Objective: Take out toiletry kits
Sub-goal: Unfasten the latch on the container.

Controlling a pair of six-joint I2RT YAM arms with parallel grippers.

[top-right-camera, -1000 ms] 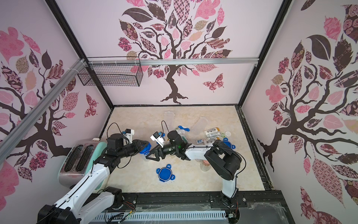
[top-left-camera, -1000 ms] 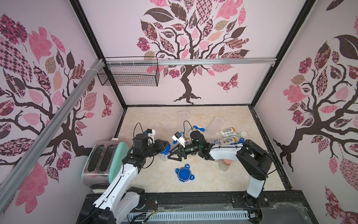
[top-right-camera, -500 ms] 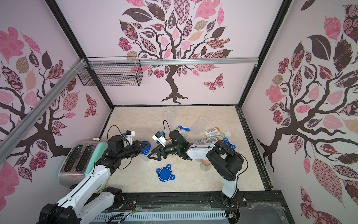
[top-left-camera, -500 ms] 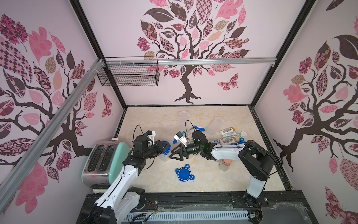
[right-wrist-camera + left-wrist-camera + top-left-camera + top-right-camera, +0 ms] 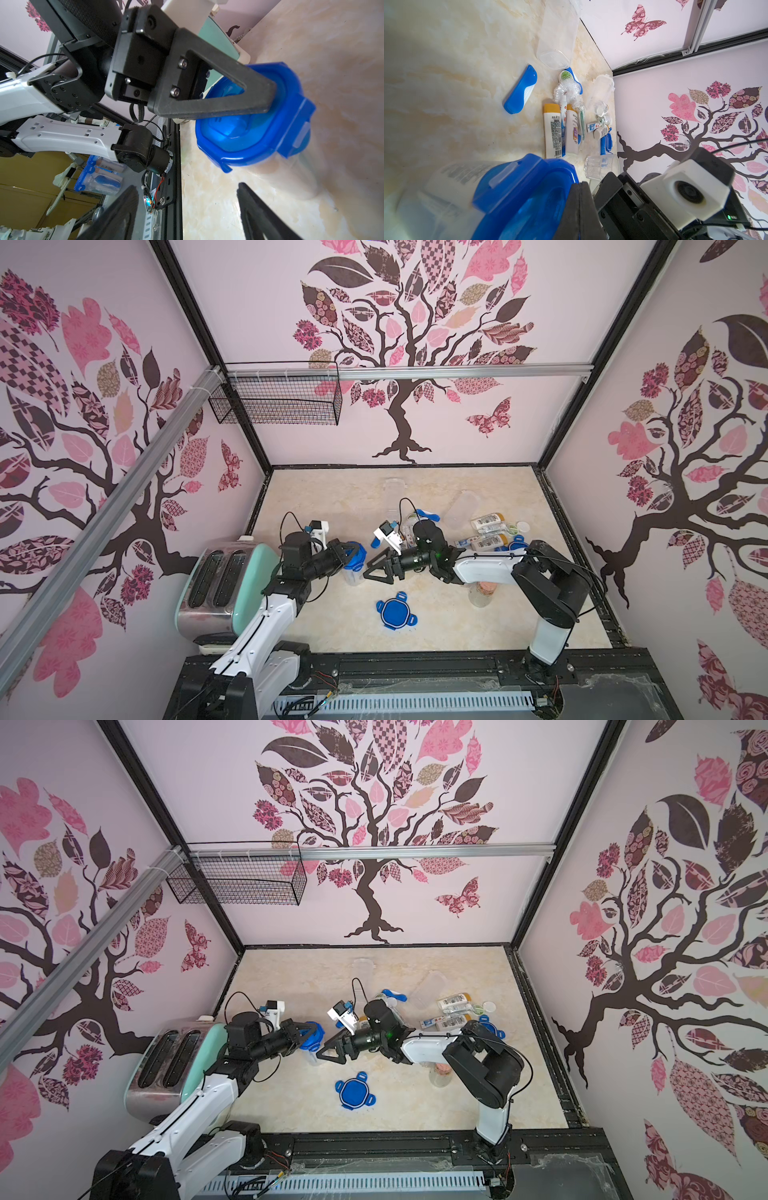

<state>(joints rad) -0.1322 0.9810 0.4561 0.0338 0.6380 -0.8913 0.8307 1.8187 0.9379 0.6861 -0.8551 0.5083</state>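
While the left gripper pinches the rim of the blue lid on a clear jar, the right gripper hovers just beside it. Its jaws stand spread, holding nothing.

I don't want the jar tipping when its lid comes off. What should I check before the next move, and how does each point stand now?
1. Left gripper shut on the blue clip lid of the clear plastic jar: ok.
2. Jar upright on the marble-look table: ok.
3. Right gripper bracing the jar's body: not ok; it is open, short of the jar.
4. Lid's clips released: cannot tell.
5. Loose blue lid on the table, apart from the jar: ok.
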